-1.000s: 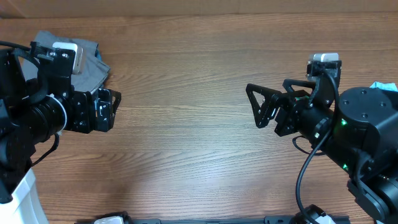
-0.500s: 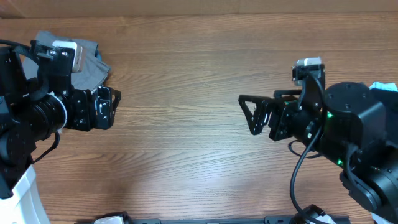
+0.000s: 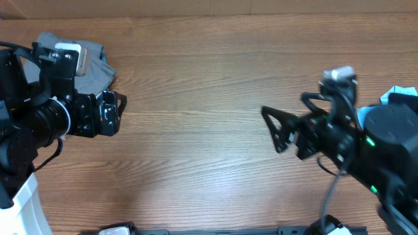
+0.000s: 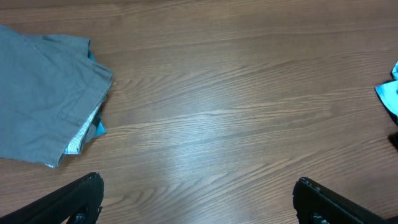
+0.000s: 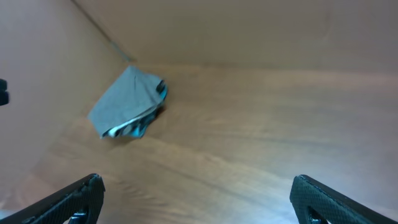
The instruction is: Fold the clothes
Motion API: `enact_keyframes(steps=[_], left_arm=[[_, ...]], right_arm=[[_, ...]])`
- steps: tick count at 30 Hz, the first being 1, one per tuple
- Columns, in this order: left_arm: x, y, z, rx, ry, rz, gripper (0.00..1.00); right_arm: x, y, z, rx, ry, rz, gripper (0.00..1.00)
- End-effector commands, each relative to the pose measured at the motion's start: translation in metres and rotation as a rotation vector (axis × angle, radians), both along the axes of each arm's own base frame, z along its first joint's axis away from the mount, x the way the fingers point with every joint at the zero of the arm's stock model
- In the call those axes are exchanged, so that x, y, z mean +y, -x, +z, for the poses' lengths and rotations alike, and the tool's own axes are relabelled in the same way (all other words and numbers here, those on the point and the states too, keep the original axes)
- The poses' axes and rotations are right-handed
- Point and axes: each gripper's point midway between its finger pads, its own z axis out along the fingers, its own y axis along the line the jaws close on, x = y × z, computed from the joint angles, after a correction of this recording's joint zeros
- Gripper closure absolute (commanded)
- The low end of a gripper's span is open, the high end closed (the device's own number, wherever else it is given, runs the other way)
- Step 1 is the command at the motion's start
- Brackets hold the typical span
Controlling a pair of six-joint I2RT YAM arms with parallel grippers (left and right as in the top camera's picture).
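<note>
Overhead view of a wooden tabletop (image 3: 196,72) with a black robot arm at each side. The grey shorts (image 3: 96,70) lie in a compact bundle at the far left corner, partly hidden by the left arm. In the left wrist view, a strip of light-blue fabric (image 4: 93,127) peeks out from under their right edge. The left tool (image 3: 112,114) hangs near the shorts without touching them, its fingers spread wide and holding nothing. The right tool (image 3: 275,130), right of centre and well apart from the shorts, points left, also spread wide and empty. A scrap of light-blue cloth (image 3: 400,95) shows at the right edge.
</note>
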Motion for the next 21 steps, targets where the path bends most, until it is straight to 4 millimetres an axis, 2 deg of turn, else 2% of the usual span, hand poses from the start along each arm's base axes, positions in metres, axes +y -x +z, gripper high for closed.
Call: enact_keyframes(steps=[1, 6, 9, 12, 15, 21], left_arm=[[0.001, 0.0, -0.002, 0.009, 0.002, 0.009, 0.0], [0.001, 0.0, -0.002, 0.009, 0.002, 0.009, 0.0], [0.001, 0.0, -0.002, 0.009, 0.002, 0.009, 0.0], [0.001, 0.0, -0.002, 0.009, 0.002, 0.009, 0.0], [0.001, 0.0, -0.002, 0.009, 0.002, 0.009, 0.0], [0.001, 0.0, -0.002, 0.009, 0.002, 0.009, 0.0]], right_arm=[[-0.029, 0.011, 0.023, -0.153, 0.074, -0.064, 0.0], [-0.072, 0.004, 0.037, -0.265, 0.098, -0.233, 0.0], [-0.098, 0.0, 0.028, -0.302, 0.084, -0.341, 0.0], [-0.112, 0.003, 0.001, -0.306, 0.083, -0.397, 0.0], [-0.124, 0.007, -0.036, -0.307, 0.091, -0.454, 0.0], [-0.135, 0.018, -0.091, -0.338, 0.052, -0.516, 0.0]])
